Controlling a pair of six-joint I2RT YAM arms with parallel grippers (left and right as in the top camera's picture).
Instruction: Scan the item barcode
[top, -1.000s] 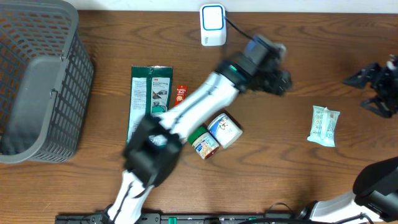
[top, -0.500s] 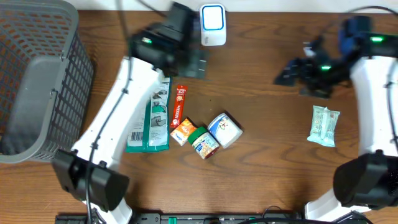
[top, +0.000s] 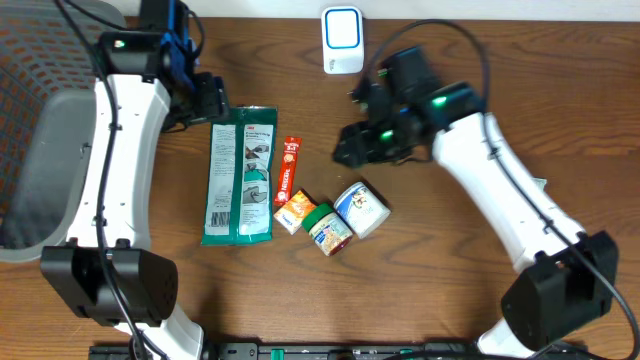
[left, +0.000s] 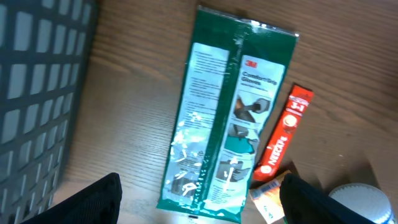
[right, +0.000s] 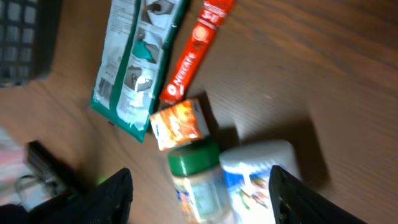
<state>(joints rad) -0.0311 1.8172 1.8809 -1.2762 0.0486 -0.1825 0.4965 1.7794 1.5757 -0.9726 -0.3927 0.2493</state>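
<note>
Wooden desk (top: 450, 290) carries the scanner (top: 342, 40) at 12 o'clock. The candidate items lie at centre, none lifted: green packet (top: 240, 175), red stick (top: 288, 170), orange box (top: 294, 210), green-lidded jar (top: 328, 228) and white tub (top: 362, 208).

Right end effector (top: 352, 148) hovers at 12 o'clock of the tub, fingers apart, empty. Left end effector (top: 205, 100) is at 10 o'clock by the basket (top: 60, 130), fingers apart, empty.

Risk: box, jar and tub touch, so closing fingers may catch two or tip the jar.

Against half a second earlier, the left arm has swung away from the scanner and the right arm has come in from 2 o'clock. Items unmoved.

The arms (top: 118, 170) are white with black joints, jaws and cables.
</note>
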